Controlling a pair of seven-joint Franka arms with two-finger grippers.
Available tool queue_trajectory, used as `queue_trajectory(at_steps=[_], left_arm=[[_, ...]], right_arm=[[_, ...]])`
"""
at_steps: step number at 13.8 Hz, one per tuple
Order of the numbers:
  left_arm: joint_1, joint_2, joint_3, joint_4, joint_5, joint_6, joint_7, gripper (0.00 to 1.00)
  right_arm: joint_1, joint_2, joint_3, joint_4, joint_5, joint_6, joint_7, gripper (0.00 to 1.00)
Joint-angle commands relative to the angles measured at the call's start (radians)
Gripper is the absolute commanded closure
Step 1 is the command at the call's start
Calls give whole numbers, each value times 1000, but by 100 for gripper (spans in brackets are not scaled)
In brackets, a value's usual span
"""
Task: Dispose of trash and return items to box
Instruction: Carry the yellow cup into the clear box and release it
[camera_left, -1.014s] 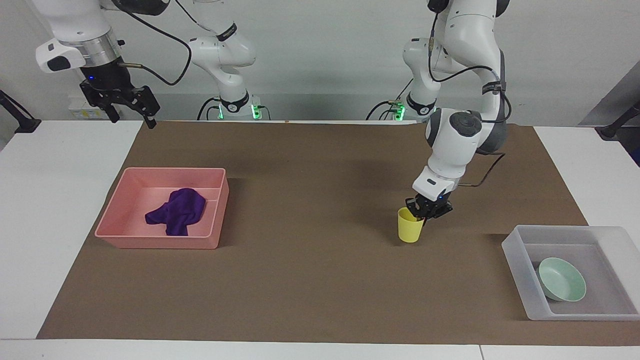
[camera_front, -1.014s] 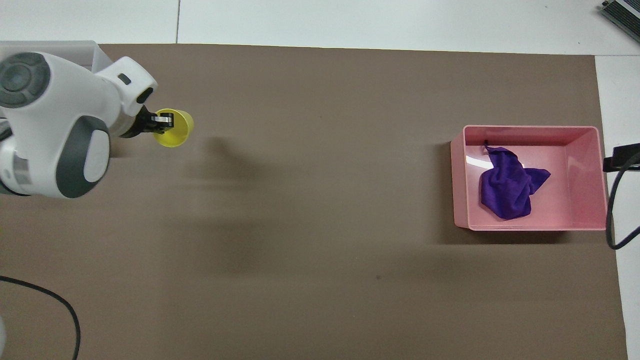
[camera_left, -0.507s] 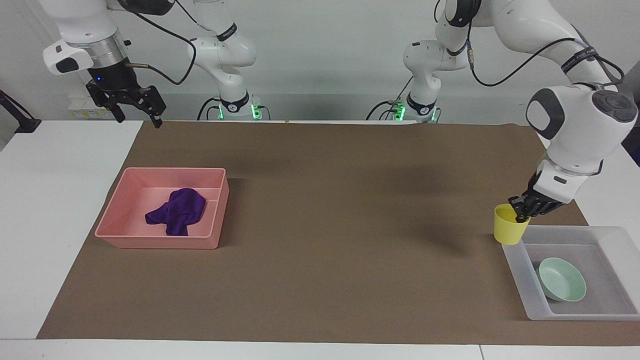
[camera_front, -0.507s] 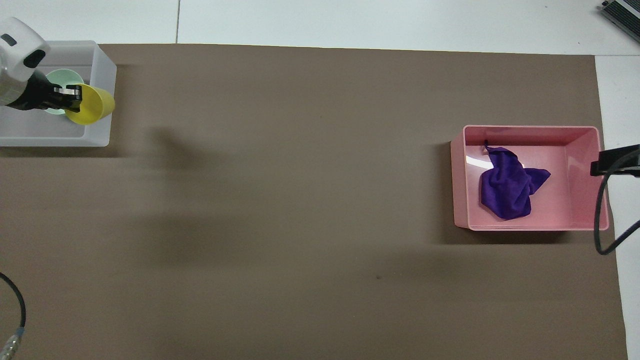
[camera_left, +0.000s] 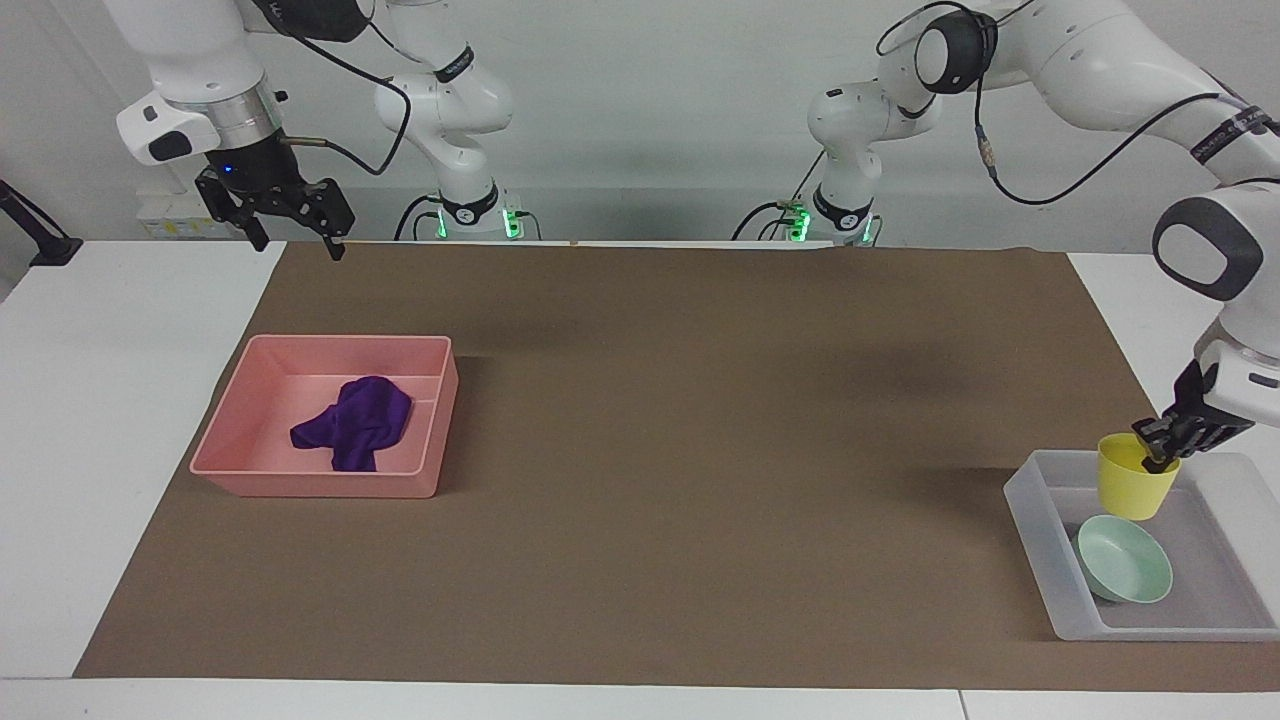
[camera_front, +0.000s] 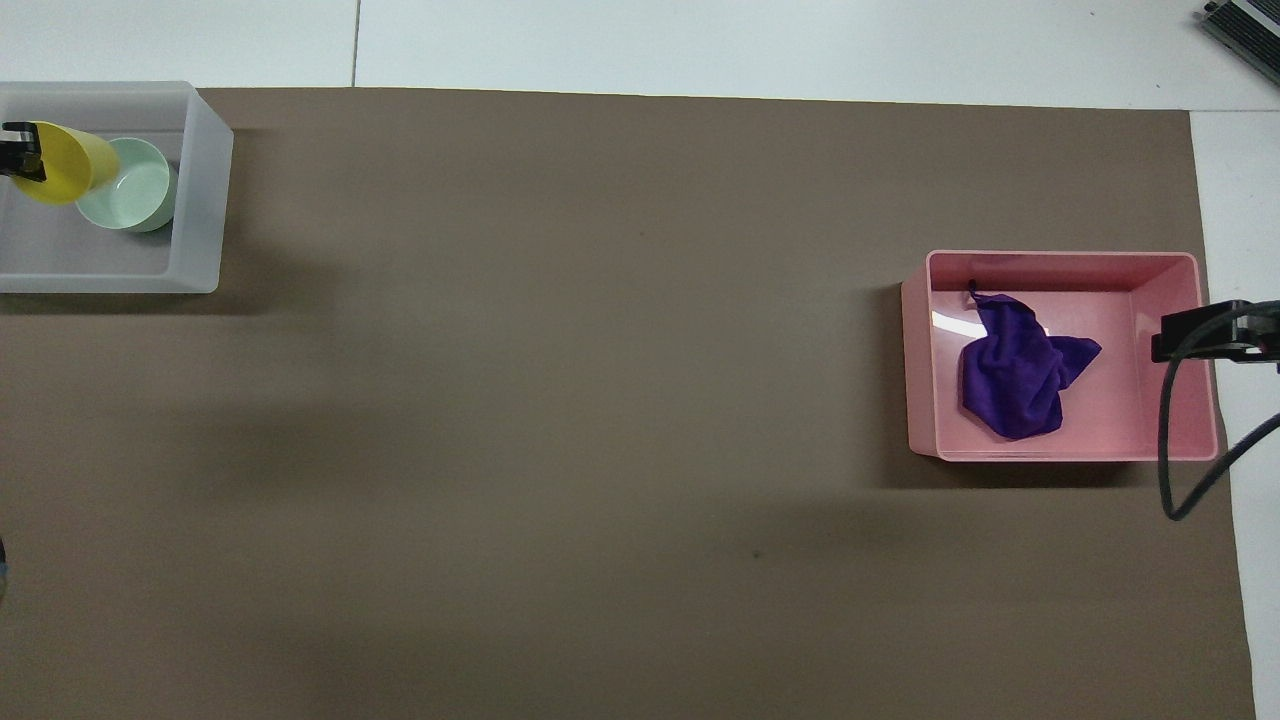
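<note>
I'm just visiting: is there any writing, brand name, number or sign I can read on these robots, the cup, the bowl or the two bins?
None can be read.
Left arm: a dark band carries pale lettering, too small to read.
Right arm: a similar dark band, lettering too small to read.
Yellow cup, green bowl, frosted box, pink tray, purple cloth: no text shows.

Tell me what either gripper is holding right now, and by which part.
The left gripper holds the yellow cup by its rim, over the box. The right gripper holds nothing.
</note>
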Motion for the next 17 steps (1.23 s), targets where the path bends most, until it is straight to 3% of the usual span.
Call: queue_trajectory(at_steps=[1,6,9,17], left_arm=[[25,138,-9,173,20,-47,8,100],[55,184,-17,187,3,-31,1,100],[78,205,-9,184,-81,9,-5,100],[55,202,-8,77,-84,105,-176,100]], right_arm=[[-1,-11,9,-15,-3,2,-11,0],[-1,-8,8,-11,34,7,-8,0],[-1,-9,8,-14,26,14,-10,0],[-3,-11,8,-18,26,17,-10,0]])
